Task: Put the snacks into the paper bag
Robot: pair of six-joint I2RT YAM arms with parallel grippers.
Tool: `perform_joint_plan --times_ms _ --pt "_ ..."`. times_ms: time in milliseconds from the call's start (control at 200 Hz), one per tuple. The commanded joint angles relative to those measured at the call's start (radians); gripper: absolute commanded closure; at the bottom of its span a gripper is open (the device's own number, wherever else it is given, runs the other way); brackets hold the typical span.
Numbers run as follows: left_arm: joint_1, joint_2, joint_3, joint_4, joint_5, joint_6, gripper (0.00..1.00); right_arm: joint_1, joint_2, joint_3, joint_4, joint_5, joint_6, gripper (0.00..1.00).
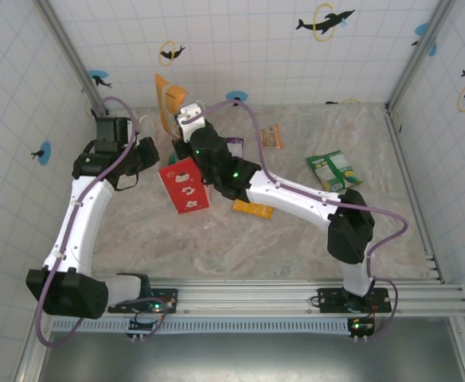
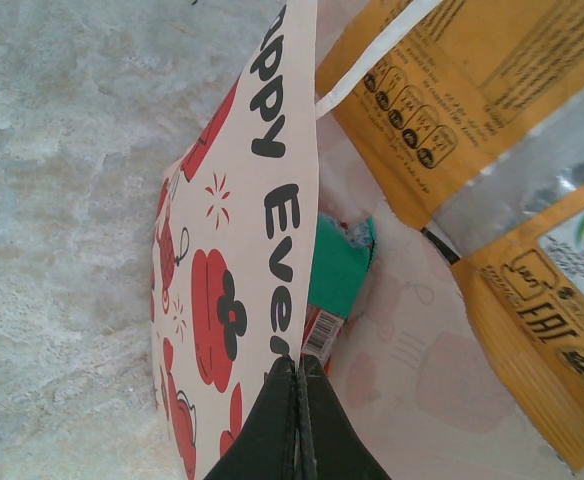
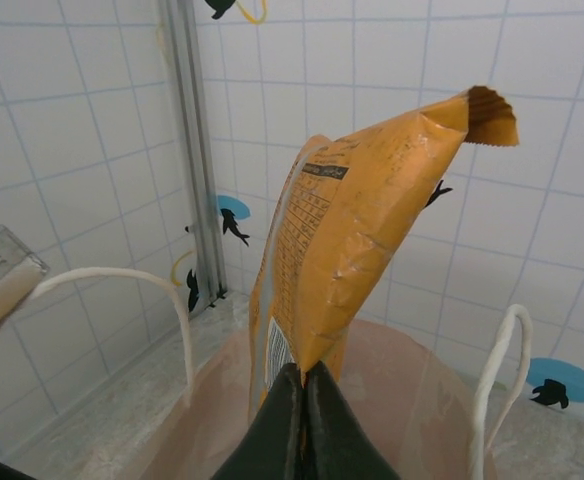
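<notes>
The paper bag (image 1: 185, 185) stands upright, with its red band toward the near edge of the table. My left gripper (image 2: 300, 368) is shut on the edge of the bag's mouth (image 2: 272, 200). Inside the bag lie a teal packet (image 2: 338, 265) and a red packet with a barcode (image 2: 322, 332). My right gripper (image 3: 305, 372) pinches the lower corner of an orange packet (image 3: 362, 230) and holds it upright over the bag's open mouth (image 3: 432, 400). From above, that orange packet (image 1: 167, 97) sticks up at the bag's far end, beside the right gripper (image 1: 180, 119).
On the table lie a green packet (image 1: 334, 169) at the right, a small orange bar (image 1: 273, 137) farther back, and another orange packet (image 1: 252, 209) under the right arm. A purple packet (image 1: 235, 146) peeks out beside the right arm. Tiled walls close in on three sides.
</notes>
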Motion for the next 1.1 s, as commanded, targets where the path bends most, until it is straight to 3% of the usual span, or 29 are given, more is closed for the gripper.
perform_joint_plan --times_ms 0,130,450,716,851,1096 --pt "-0.003 -0.004 0.015 0.016 0.018 0.018 1.00 -0.006 0.015 0.040 0.004 -0.002 0.034 0.73" --pt "-0.003 -0.002 0.011 0.018 0.018 0.016 1.00 -0.005 -0.009 0.021 0.003 -0.009 0.036 0.61" --pt "-0.003 0.002 0.009 0.020 0.017 0.018 1.00 -0.002 -0.175 -0.145 0.033 -0.009 0.036 0.61" --pt "-0.004 -0.001 -0.001 0.023 0.018 0.020 1.00 -0.038 -0.407 -0.440 -0.009 -0.002 0.148 0.62" --pt "-0.003 -0.004 -0.003 0.021 0.013 0.018 1.00 -0.084 -0.518 -0.599 -0.052 -0.019 0.246 0.61" --pt "-0.004 -0.002 0.000 0.018 0.010 0.017 1.00 -0.237 -0.679 -0.839 -0.178 -0.157 0.430 0.61"
